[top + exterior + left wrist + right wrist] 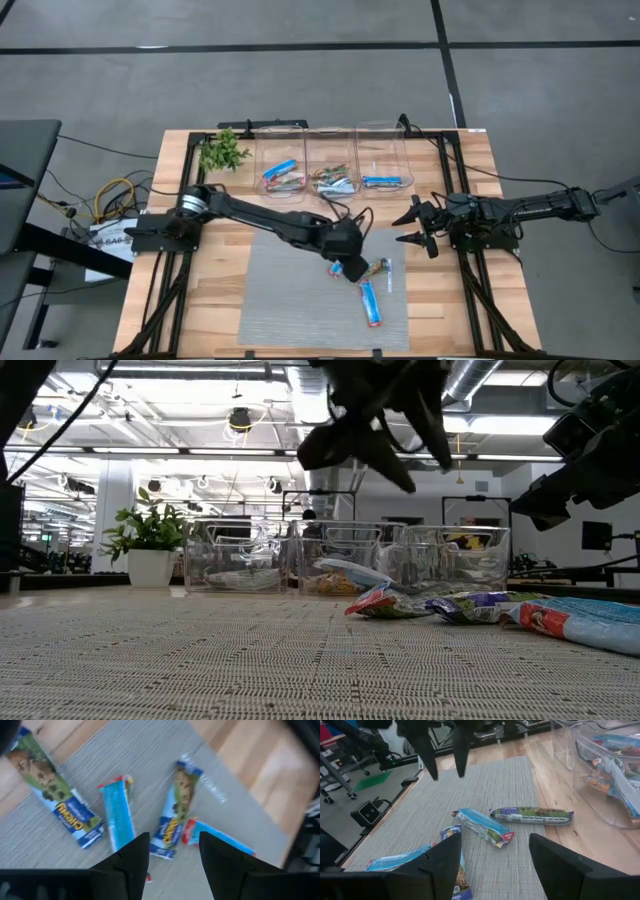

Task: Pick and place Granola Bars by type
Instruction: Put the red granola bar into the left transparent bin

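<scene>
High view: overhead, straight down, whole table [200, 300] and both arms.
Low view: mat [250, 660] level, facing bins [340, 555] and room.
Left wrist: close above Granola Bars [117, 812].
Right wrist: low, across mat.
Shared: mat, bars.

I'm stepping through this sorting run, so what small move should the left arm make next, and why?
Probably lower the left claw straight down. In the left wrist view its fingers are open and hang above the green and blue Chewy bar on the grey mat, gripping nothing. The right claw waits open over the mat's right edge.
</scene>
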Available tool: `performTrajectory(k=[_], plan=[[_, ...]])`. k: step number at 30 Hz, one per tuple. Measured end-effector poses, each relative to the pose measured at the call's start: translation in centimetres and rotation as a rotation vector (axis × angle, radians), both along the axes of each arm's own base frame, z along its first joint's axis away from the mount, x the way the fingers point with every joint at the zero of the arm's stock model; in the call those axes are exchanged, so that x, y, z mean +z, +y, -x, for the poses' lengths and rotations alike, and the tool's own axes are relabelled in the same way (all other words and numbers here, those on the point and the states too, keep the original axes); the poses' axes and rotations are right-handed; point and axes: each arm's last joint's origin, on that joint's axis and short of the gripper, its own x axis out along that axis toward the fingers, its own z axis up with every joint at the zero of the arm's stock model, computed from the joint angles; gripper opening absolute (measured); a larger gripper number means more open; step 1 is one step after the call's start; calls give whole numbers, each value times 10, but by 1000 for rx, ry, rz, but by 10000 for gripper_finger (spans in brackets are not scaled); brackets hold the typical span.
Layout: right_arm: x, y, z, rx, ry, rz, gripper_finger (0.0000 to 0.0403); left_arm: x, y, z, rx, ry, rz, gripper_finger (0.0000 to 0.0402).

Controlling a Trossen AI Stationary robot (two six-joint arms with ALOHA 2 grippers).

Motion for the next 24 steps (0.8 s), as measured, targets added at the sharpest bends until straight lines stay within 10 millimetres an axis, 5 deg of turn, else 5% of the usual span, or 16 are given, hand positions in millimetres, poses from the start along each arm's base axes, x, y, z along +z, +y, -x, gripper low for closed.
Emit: performTrajectory(k=[9,24], plan=[[0,0,0,0,0,0,226,-19,-4,-21,-14,95,-27,164],[0,0,0,0,1,0,226,-75,-4,-26,-27,276,-70,164]])
